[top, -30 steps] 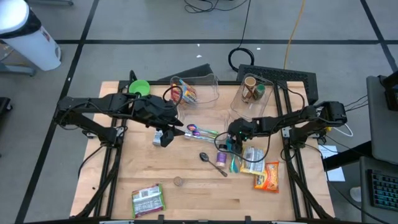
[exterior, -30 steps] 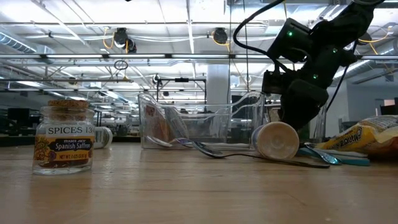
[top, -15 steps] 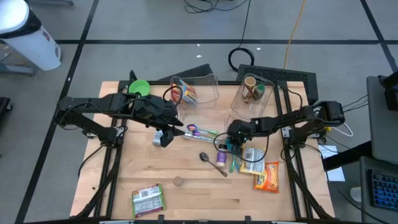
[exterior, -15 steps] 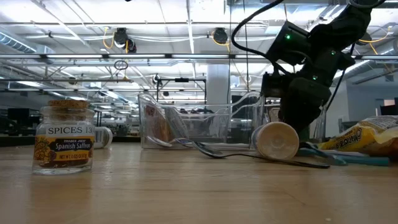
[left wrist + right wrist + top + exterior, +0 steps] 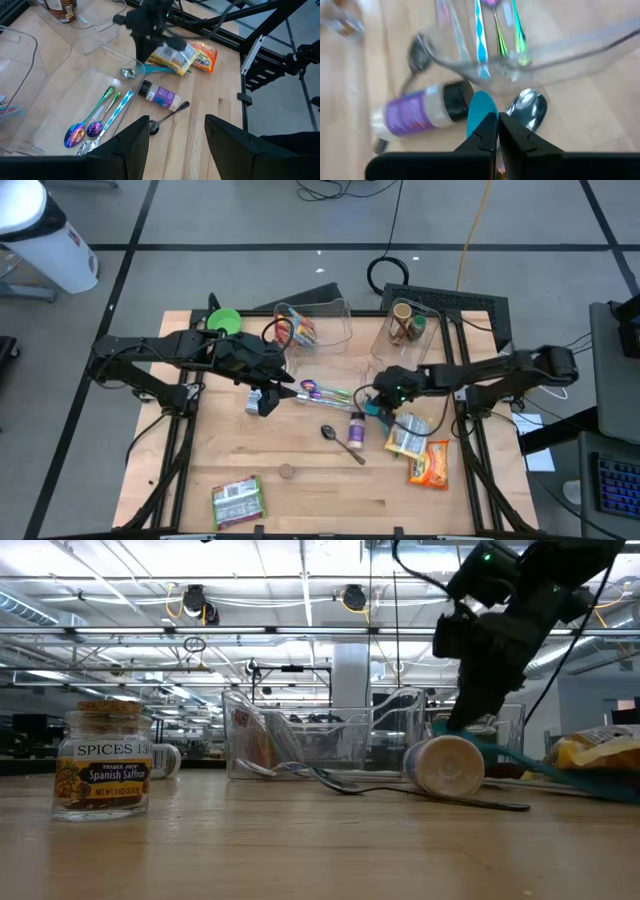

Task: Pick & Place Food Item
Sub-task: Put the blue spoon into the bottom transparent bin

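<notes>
the right claw (image 5: 377,402) pinches a teal spoon (image 5: 481,111) tight, lifting it clear of the purple bottle (image 5: 356,427); the left claw (image 5: 174,135) waits half open.

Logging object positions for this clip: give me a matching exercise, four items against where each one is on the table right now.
Things:
1. teal spoon
2. purple-labelled bottle
3. saffron jar
4. green packet

Places:
A. standing upright, alone near the table's front edge
B. lying flat at the front left corner
C. pinched in the right gripper, lifted off the wood
D. on its side beside a dark spoon

Pairs: 1-C, 2-D, 3-A, 4-B
</notes>
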{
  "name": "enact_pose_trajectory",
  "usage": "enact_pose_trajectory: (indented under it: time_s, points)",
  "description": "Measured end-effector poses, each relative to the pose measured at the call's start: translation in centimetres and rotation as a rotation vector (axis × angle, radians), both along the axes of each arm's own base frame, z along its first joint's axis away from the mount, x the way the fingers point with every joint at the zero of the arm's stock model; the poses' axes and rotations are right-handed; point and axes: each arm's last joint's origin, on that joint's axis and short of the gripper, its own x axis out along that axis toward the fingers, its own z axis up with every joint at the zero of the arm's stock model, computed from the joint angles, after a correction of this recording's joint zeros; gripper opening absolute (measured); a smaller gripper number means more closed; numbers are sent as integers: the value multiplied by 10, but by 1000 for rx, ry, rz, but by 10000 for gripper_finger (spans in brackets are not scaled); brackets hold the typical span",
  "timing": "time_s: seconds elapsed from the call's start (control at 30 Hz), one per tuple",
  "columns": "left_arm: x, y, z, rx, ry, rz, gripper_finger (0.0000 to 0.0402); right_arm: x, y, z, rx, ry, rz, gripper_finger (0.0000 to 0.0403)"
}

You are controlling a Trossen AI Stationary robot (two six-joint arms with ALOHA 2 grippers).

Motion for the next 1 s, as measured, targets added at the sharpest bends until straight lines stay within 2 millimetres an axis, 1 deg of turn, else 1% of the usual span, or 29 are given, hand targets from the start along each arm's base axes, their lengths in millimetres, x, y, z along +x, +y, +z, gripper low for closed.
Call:
enact_pose_trajectory:
  time_s: [0.3, 0.43, 0.57, 0.67, 0.8, 0.9, 1.0]
  points:
    - [0, 0, 0, 0, -5, 0, 198, -18, 2, 35, 56, -155, -63, 0]
    - [0, 1, 0, 14, -7, 18, 198, -18, 7, 47, 89, -255, -68, 0]
    - [1, 5, 1, 46, -12, 70, 198, -12, 14, 63, 89, -331, -53, 0]
    - [10, 13, -2, 35, -20, 107, 198, -4, 17, 81, 32, -384, -48, 0]
    - [33, 21, -16, -16, -7, 83, 198, 10, 18, 107, -47, -450, -21, 0]
    - [52, 27, -27, -69, -14, 38, 198, 19, 17, 123, -100, -483, -8, 0]
    - [69, 31, -38, -117, -35, -16, 198, 27, 17, 130, -140, -486, -1, 0]
